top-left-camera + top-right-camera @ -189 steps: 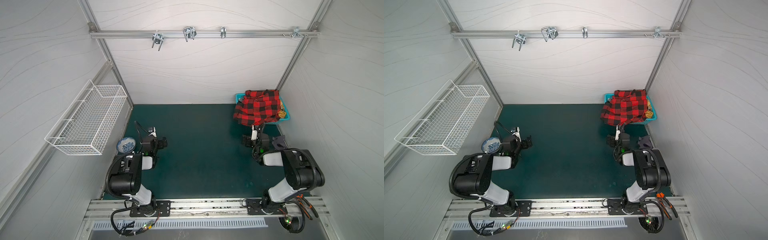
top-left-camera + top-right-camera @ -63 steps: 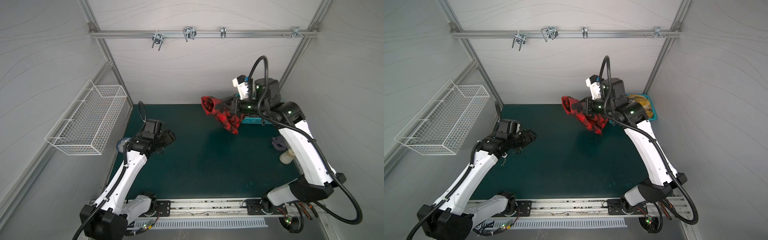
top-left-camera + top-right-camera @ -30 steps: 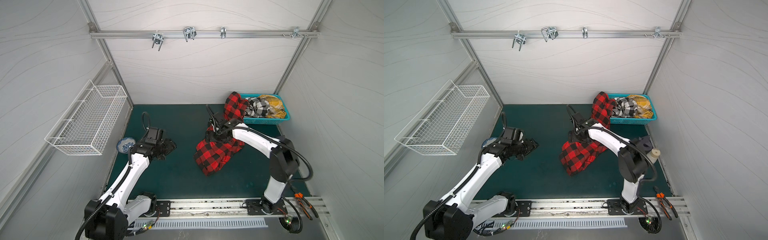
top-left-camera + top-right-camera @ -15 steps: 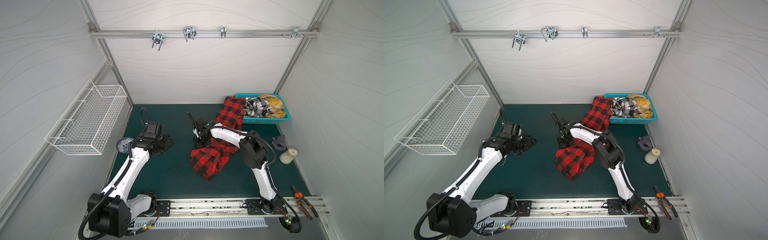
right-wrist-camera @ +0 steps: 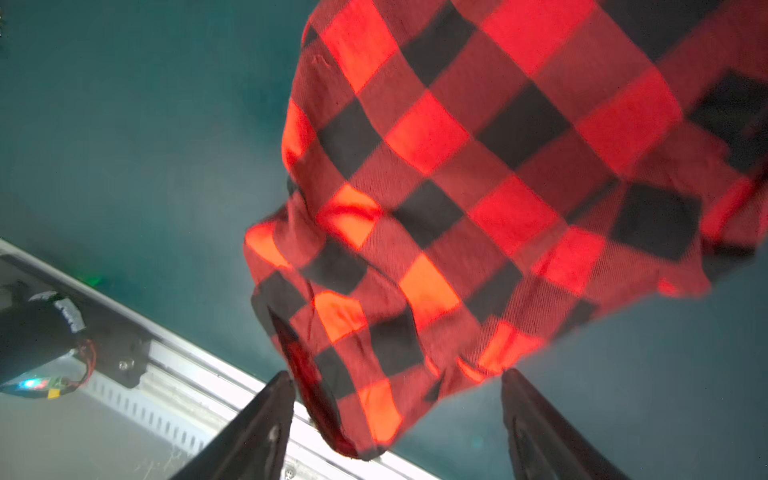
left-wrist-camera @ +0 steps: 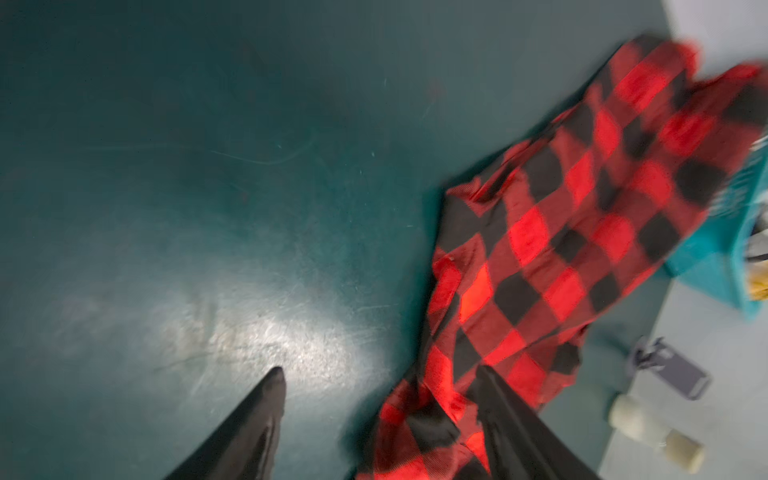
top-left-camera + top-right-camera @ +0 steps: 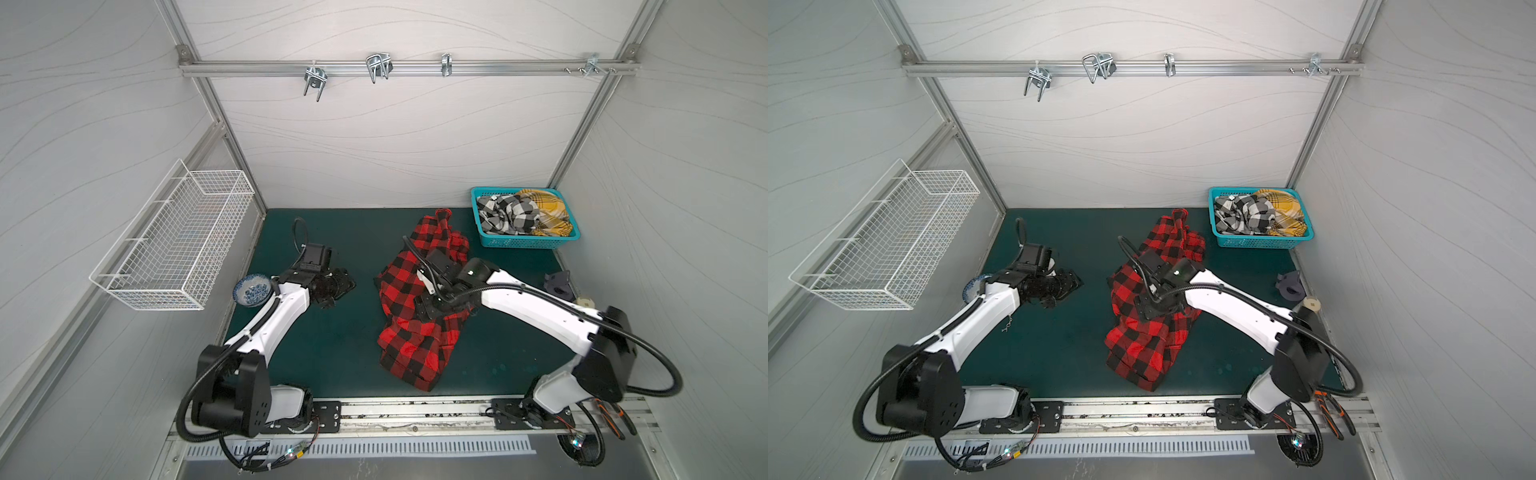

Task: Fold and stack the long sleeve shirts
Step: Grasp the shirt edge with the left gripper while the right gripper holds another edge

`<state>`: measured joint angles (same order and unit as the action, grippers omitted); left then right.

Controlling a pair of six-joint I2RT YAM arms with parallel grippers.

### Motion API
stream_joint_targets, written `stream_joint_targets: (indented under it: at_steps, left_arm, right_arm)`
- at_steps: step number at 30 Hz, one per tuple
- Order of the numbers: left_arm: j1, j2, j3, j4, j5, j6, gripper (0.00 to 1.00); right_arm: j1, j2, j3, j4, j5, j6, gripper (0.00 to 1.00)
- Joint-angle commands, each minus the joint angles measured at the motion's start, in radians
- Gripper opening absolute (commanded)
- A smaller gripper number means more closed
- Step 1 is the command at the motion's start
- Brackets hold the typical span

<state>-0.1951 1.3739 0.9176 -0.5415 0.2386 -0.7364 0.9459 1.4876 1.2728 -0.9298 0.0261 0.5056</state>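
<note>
The red-and-black checked shirt [image 7: 409, 353] [image 7: 1138, 353] lies crumpled lengthwise on the green mat, its far end short of the teal basket [image 7: 523, 241]. My right gripper [image 7: 428, 309] [image 5: 397, 376] hovers over the shirt's middle, open, with cloth [image 5: 478, 166] showing below and between the spread fingers. To the shirt's left my left gripper [image 7: 343, 286] [image 6: 379, 372] is open and empty above bare mat, with the shirt's edge [image 6: 561, 232] beside one finger. A black-and-white shirt [image 7: 505, 214] and a mustard plaid shirt [image 7: 544, 208] are bunched in the basket.
A white wire basket [image 7: 174, 249] hangs on the left wall, with a blue-patterned bowl [image 7: 251, 289] below it by the left arm. A dark holder [image 7: 559, 282] and a cream roll [image 7: 585, 301] sit at the mat's right edge. Pliers [image 7: 615, 419] lie front right.
The red shirt has come off the basket rim and settled on the mat. My right gripper has pulled back from the shirt's far left edge to above its middle. The left gripper has barely moved.
</note>
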Motion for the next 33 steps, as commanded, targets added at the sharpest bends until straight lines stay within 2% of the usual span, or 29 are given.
stream_joint_targets:
  at_steps: [1,3,4,7,10,13,15,16,18,20,22,26,28,29,31,32,33]
  left_arm:
    - [-0.045,0.068,0.079,0.105,0.008,0.001,0.79]
    - [-0.074,0.147,0.12,0.137,0.017,-0.008,0.87]
    - [-0.088,0.19,0.15,0.135,0.02,-0.006,0.99]
    - [-0.12,0.379,0.275,0.101,0.079,0.005,0.97]
    - [-0.152,0.517,0.376,0.096,0.113,-0.009,0.94]
    - [-0.174,0.647,0.47,0.069,0.112,-0.016,0.88]
    - [-0.178,0.722,0.512,0.078,0.153,-0.044,0.78]
    - [-0.178,0.744,0.52,0.087,0.174,-0.056,0.69]
    - [-0.171,0.756,0.533,0.092,0.195,-0.069,0.29]
    - [-0.147,0.703,0.507,0.1,0.174,-0.068,0.03]
    - [-0.104,0.605,0.448,0.106,0.135,-0.065,0.0]
    - [-0.034,0.359,0.29,0.084,0.078,-0.033,0.0]
    - [-0.049,0.248,0.201,0.085,0.068,-0.035,0.0]
    - [-0.08,0.191,0.144,0.103,0.082,-0.054,0.0]
    - [-0.171,0.122,0.059,0.139,0.112,-0.09,0.35]
    - [-0.214,0.099,0.037,0.143,0.125,-0.096,0.5]
    - [-0.244,0.08,0.023,0.134,0.136,-0.098,0.6]
  right_arm:
    - [0.067,-0.017,-0.107,-0.025,-0.039,0.169,0.78]
    - [0.071,0.01,-0.142,0.02,-0.12,0.261,0.74]
    - [0.071,0.029,-0.162,0.045,-0.152,0.306,0.72]
    - [0.08,0.088,-0.23,0.177,-0.25,0.408,0.66]
    - [0.076,0.143,-0.23,0.163,-0.235,0.443,0.61]
    - [0.042,0.173,-0.237,0.156,-0.234,0.455,0.49]
    - [-0.004,0.18,-0.246,0.144,-0.212,0.458,0.35]
    - [-0.031,0.181,-0.252,0.146,-0.207,0.451,0.29]
    - [-0.114,0.19,-0.246,0.136,-0.179,0.406,0.11]
    - [-0.213,0.229,-0.187,0.084,-0.117,0.32,0.0]
    - [-0.327,0.299,-0.09,0.034,-0.052,0.225,0.0]
    - [-0.51,0.486,0.28,-0.115,0.159,0.076,0.0]
    - [-0.552,0.563,0.482,-0.17,0.163,0.021,0.0]
    - [-0.557,0.589,0.583,-0.195,0.157,-0.017,0.1]
    - [-0.536,0.613,0.74,-0.256,0.163,-0.073,0.61]
    - [-0.514,0.6,0.78,-0.275,0.19,-0.096,0.77]
    - [-0.492,0.574,0.78,-0.274,0.211,-0.111,0.88]
